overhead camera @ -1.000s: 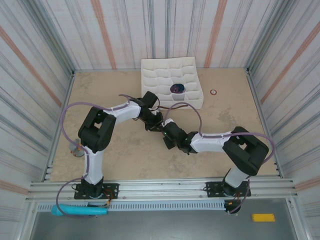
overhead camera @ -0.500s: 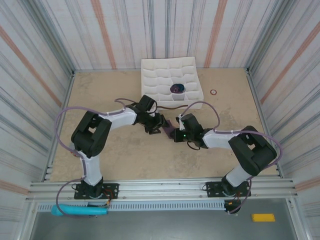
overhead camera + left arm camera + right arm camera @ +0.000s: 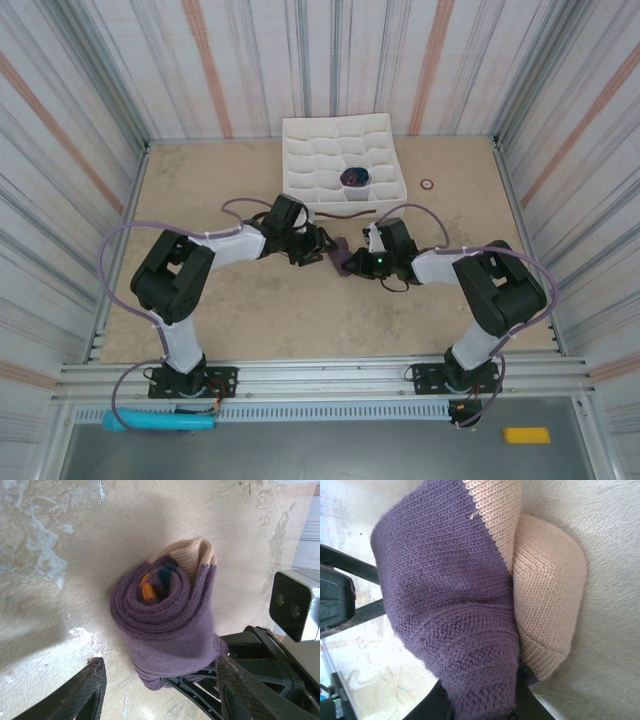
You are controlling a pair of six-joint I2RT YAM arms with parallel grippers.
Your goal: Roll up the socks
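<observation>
The socks [image 3: 165,615] are wound into one purple roll with a peach toe on the outside and orange and teal at its core. The roll lies on the tan table [image 3: 230,180] at mid-table, where the socks [image 3: 341,260] sit between both grippers. My left gripper [image 3: 160,661] is open, its fingers [image 3: 87,687] spread to either side of the roll's near end. My right gripper [image 3: 480,702] is shut on the purple fabric at the edge of the socks [image 3: 445,590], the peach toe beside it. From above, the left gripper [image 3: 321,247] and right gripper [image 3: 352,263] nearly meet.
A white compartment tray [image 3: 330,150] stands behind the grippers with another dark rolled bundle [image 3: 355,177] in one cell. A small red ring [image 3: 427,184] lies to its right. Striped walls close in the table on three sides.
My left gripper has opened and let go of the roll. The right gripper has turned, its fingers staying in nearly the same place.
</observation>
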